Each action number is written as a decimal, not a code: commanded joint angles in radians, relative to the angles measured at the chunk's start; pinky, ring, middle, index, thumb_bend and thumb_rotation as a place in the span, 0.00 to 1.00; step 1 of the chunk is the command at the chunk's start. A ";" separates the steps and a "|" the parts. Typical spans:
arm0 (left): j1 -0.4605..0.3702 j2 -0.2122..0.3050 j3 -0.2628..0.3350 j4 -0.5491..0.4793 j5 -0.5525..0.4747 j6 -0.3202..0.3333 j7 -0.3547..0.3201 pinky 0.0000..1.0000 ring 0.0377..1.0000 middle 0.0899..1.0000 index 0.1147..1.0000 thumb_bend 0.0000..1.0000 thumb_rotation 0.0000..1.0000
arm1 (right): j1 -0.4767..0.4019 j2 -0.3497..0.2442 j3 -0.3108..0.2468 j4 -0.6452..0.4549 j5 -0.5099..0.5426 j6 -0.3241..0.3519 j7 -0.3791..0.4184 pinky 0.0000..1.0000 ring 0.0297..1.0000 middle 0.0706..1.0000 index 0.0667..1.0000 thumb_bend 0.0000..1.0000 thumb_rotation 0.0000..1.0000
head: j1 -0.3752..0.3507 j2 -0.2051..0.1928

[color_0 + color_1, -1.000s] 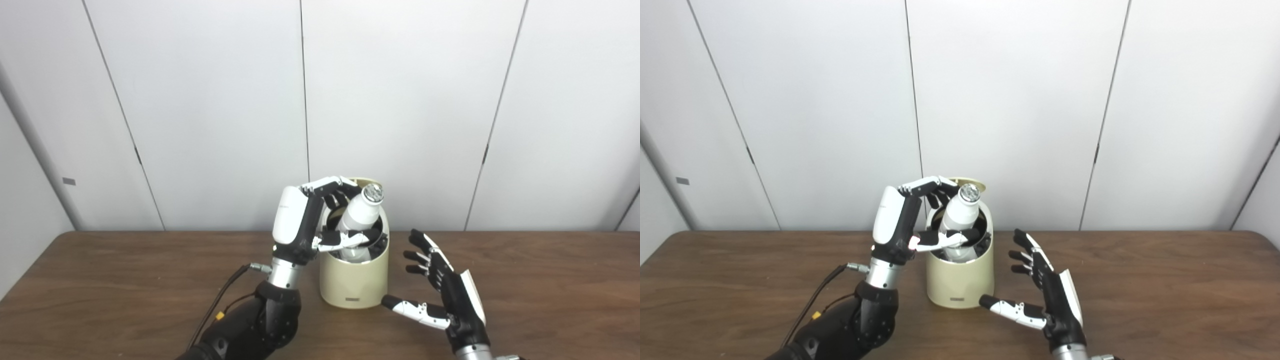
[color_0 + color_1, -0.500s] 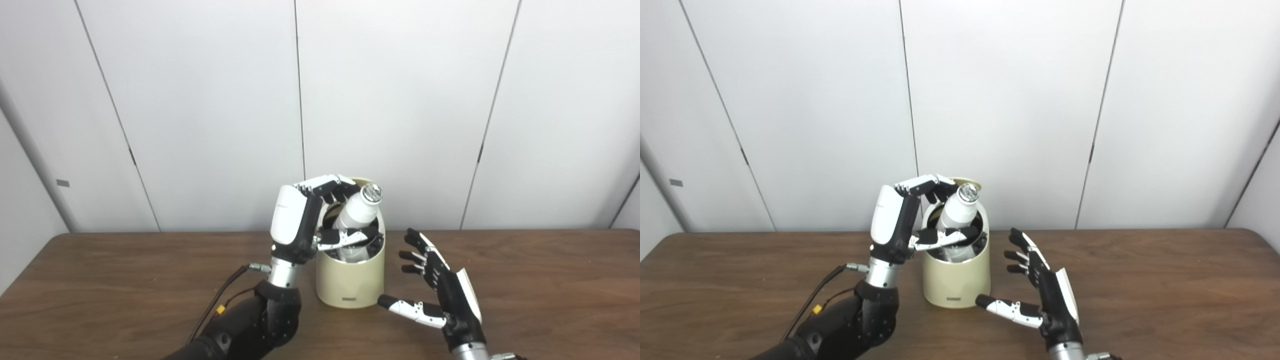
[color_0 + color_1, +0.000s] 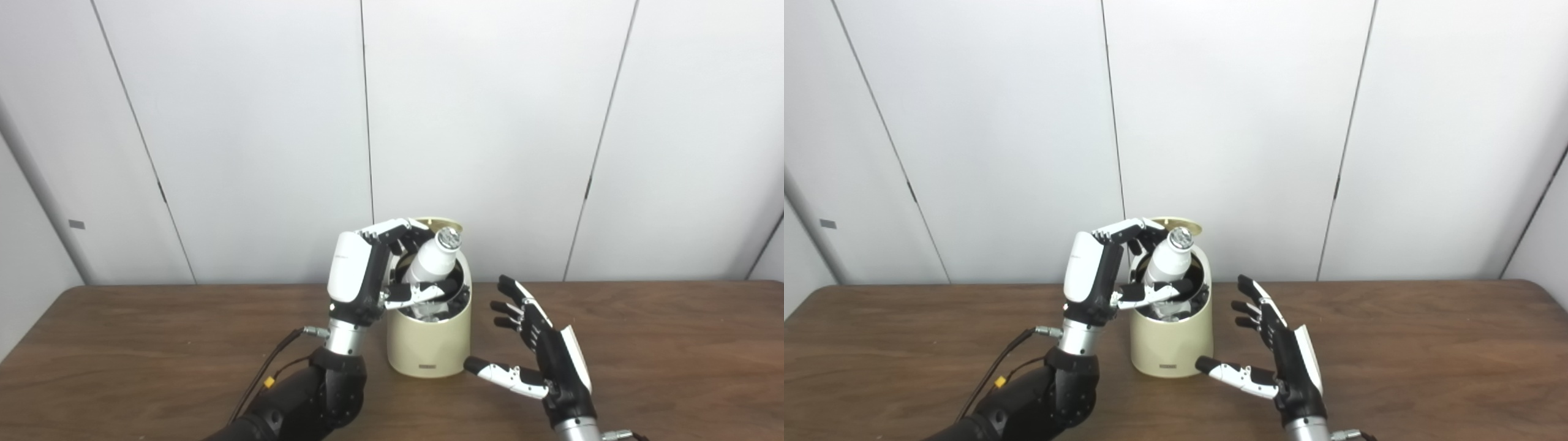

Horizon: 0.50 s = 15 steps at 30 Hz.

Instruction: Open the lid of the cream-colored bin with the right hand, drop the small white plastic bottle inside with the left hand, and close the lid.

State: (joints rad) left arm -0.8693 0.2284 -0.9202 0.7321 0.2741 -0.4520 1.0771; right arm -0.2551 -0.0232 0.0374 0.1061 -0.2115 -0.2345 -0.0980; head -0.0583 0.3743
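Observation:
The cream-colored bin stands on the table's middle with its lid tipped up behind the mouth. A small white plastic bottle with a silvery cap leans in the opening, its lower end inside the bin. My left hand is beside and over the bin's left rim, fingers and thumb wrapped round the bottle. My right hand hovers open to the right of the bin, fingers spread, thumb pointing at the bin's base without touching it.
The brown wooden table stretches wide on both sides of the bin. White wall panels stand close behind it. A black cable runs along my left forearm.
The bottle has sunk a little deeper into the bin with my left hand still round it. The right hand stays open in about the same place. The camera shifted slightly.

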 commanded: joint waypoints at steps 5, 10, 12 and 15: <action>-0.034 0.002 0.014 0.012 0.007 -0.018 0.018 0.34 0.42 0.45 0.45 0.48 0.00 | -0.038 0.000 -0.007 -0.028 0.015 -0.034 -0.006 0.73 0.80 0.88 0.87 0.79 0.30 | 0.001 0.001; -0.021 0.008 0.023 -0.005 -0.011 -0.018 -0.010 0.34 0.42 0.46 0.48 0.48 0.00 | -0.040 -0.003 -0.007 -0.025 0.015 -0.041 -0.006 0.71 0.80 0.88 0.86 0.79 0.29 | 0.003 0.005; -0.019 0.010 0.024 -0.007 -0.012 -0.018 -0.015 0.34 0.42 0.46 0.48 0.48 0.00 | -0.041 -0.004 -0.007 -0.025 0.010 -0.041 -0.007 0.71 0.79 0.88 0.87 0.79 0.29 | 0.003 0.005; -0.015 0.012 0.028 -0.011 -0.014 -0.018 -0.024 0.42 0.42 0.46 0.47 0.50 0.00 | -0.043 -0.005 -0.007 -0.020 0.008 -0.048 -0.010 0.70 0.79 0.88 0.86 0.79 0.30 | 0.006 0.006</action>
State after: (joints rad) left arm -0.8484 0.2285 -0.9098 0.7431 0.2641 -0.4520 1.0498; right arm -0.2577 -0.0276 0.0336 0.1078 -0.2049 -0.2368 -0.0984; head -0.0537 0.3804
